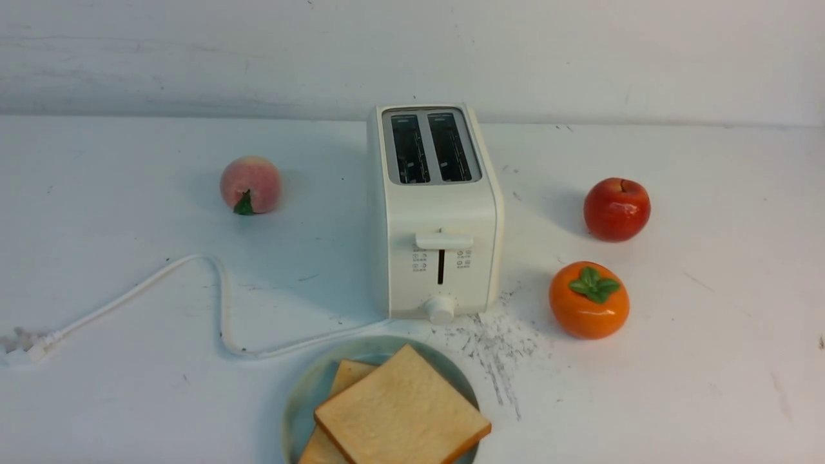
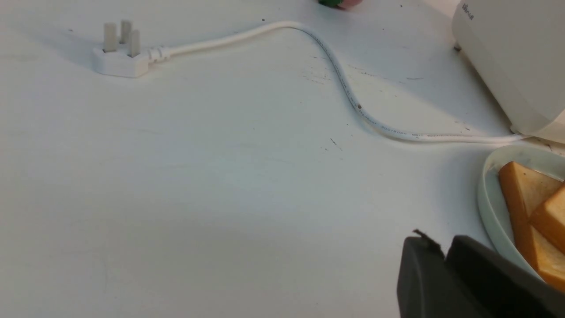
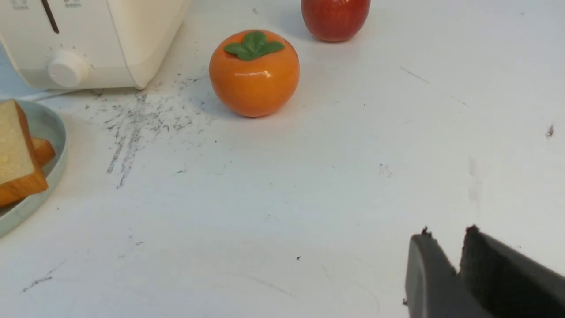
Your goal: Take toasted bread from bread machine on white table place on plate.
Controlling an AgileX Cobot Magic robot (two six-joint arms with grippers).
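Two thick square slices of toasted bread [image 1: 403, 412], pale golden faces with orange-brown crust, lie overlapped on the round pale teal-green plate [image 1: 303, 399] at the near edge of the white table [image 1: 677, 386]. The upper slice rests across the lower, one corner past the plate's rim.

Left gripper [image 2: 446, 260]: black jaws nearly together, nothing between them, just beside the plate. Right gripper [image 3: 446, 256]: narrow gap, likewise empty, well apart from the plate.

Beyond the plate stands the cream-white two-slot toaster [image 1: 433, 212]; both slots appear empty, lever raised. Its white cord [image 1: 213, 290] loops left to an unconnected plug [image 2: 118, 57]. An orange persimmon [image 1: 589, 299] and a red apple [image 1: 617, 209] sit right of the toaster, a peach [image 1: 251, 185] left.

Assessment: the task appears complete. The slices look light, somewhat soft and dry-surfaced, unlikely to slip but liable to dent. Should either need shifting, take it across the thickness at a crust edge, with a light pinch.
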